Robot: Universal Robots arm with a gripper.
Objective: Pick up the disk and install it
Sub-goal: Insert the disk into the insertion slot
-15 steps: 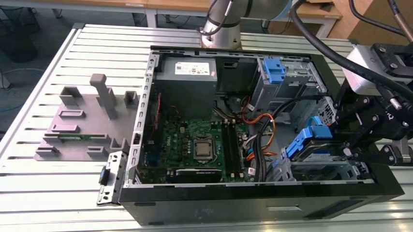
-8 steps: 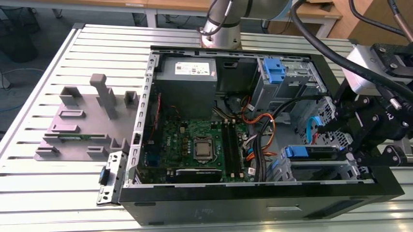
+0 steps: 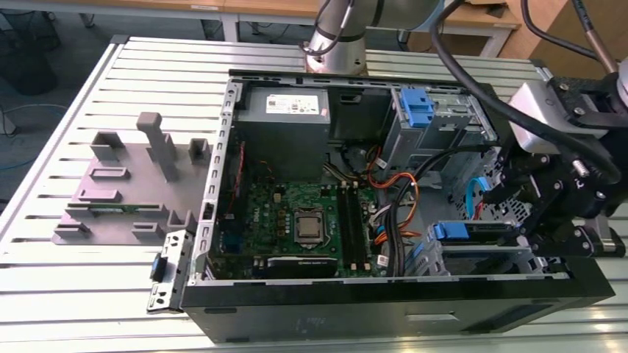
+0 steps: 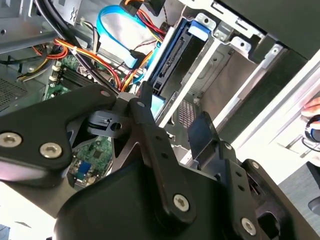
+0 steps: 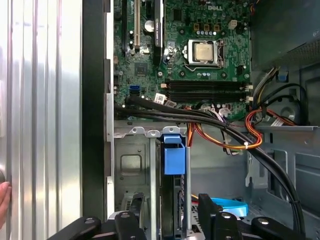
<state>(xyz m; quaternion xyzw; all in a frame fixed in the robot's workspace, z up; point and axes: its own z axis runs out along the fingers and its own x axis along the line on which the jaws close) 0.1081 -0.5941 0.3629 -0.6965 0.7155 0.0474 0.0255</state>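
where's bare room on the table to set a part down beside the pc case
On the table, the slats are bare between the grey fixture and the near edge, and beyond the fixture, at the exterior view's left of the case. Crowded: the cables and the drive cage by the hand.

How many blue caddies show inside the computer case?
2: one caddy beside the power supply, a second caddy in the bay by the end effector; more may be hidden.

This is looking like a robotics lab: a robot arm [image 3: 339, 37] is standing at the far edge of a slatted aluminium table [image 3: 59, 294], an opened computer case [image 3: 393, 312] is lying on it, and wooden workbenches [image 3: 265, 6] are standing behind.
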